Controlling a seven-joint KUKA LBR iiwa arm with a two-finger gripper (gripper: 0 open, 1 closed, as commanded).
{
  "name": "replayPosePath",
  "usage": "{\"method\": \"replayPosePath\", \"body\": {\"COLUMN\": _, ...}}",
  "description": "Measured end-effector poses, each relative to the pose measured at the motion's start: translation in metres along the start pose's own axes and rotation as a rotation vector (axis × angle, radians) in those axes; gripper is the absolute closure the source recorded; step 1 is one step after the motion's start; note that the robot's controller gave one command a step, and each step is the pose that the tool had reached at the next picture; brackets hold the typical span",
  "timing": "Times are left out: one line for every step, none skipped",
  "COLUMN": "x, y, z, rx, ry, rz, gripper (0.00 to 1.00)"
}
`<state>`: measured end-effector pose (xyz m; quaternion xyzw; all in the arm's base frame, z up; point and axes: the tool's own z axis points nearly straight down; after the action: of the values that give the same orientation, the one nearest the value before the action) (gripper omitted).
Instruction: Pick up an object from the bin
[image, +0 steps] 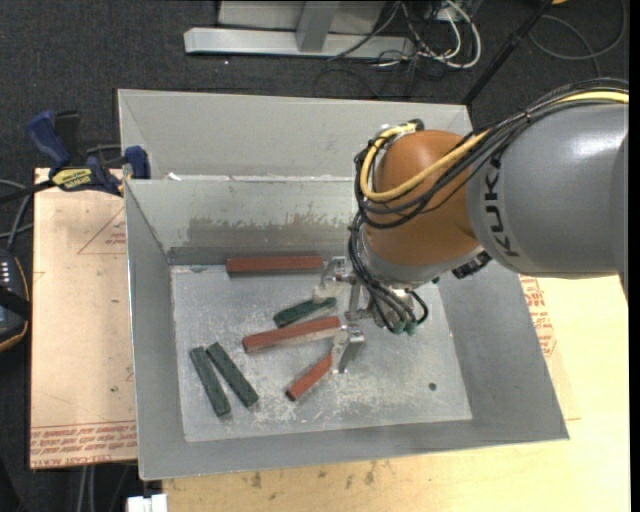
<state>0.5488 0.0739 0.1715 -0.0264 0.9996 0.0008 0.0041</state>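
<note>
One marking can be read: black block letters (497, 216) on the grey shell of the arm (565, 180), at about two o'clock from the middle of the bin (300, 130). They run top to bottom along the shell's edge, just beside the orange cover (415, 195) at its three o'clock, and spell "KUK". The rest of the word is cut off below. No other writing is legible.

One camera looks down on the bin (250, 215) from above, tilted slightly from the lower-frame side, close enough that the bin spans most of the frame. The arm (570, 190) enters from the right; floor (60, 60) shows along the top.
</note>
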Motion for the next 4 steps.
{"method": "replayPosePath", "body": {"x": -0.025, "y": -0.003, "z": 0.087, "rx": -0.007, "ry": -0.010, "rz": 0.065, "gripper": 1.00}}
{"method": "replayPosePath", "body": {"x": -0.025, "y": -0.003, "z": 0.087, "rx": -0.007, "ry": -0.010, "rz": 0.066, "gripper": 1.00}}
{"method": "replayPosePath", "body": {"x": -0.034, "y": -0.013, "z": -0.024, "rx": 0.001, "ry": 0.006, "rz": 0.089, "gripper": 1.00}}
{"method": "replayPosePath", "body": {"x": -0.034, "y": -0.013, "z": -0.024, "rx": 0.001, "ry": 0.006, "rz": 0.089, "gripper": 1.00}}
